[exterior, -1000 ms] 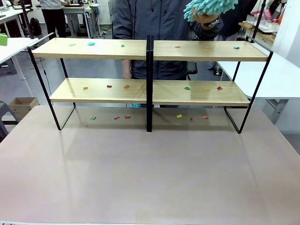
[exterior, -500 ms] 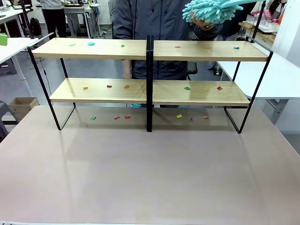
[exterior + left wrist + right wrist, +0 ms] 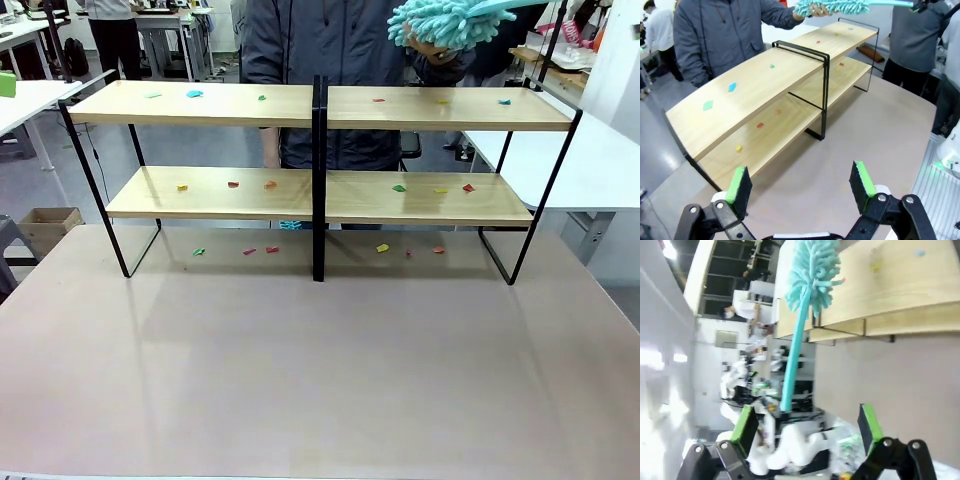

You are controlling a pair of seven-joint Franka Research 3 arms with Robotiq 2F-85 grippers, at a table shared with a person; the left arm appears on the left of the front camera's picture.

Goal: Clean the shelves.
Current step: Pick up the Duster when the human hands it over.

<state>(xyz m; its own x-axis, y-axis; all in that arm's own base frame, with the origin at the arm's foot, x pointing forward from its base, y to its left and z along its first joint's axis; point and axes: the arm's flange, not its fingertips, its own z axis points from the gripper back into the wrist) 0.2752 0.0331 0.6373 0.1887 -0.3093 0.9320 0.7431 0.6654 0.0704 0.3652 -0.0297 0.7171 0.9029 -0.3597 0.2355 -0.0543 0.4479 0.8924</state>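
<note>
Above the shelves [image 3: 290, 105], a person's hand [image 3: 431, 42] holds out a teal duster [image 3: 445, 18], seemingly for handover; the left gripper [image 3: 800, 177] and right gripper [image 3: 806, 417] hover, fingers spread, empty.

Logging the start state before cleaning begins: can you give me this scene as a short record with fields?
Shelves: wide two-tier light-wood rack on black metal frame, standing on grey table
Debris: small coloured scraps on both boards and table beneath
Tool: fluffy teal duster, head held in person's hand above top board's right end
Left gripper: jaws open, empty
Right gripper: jaws open, empty
</note>
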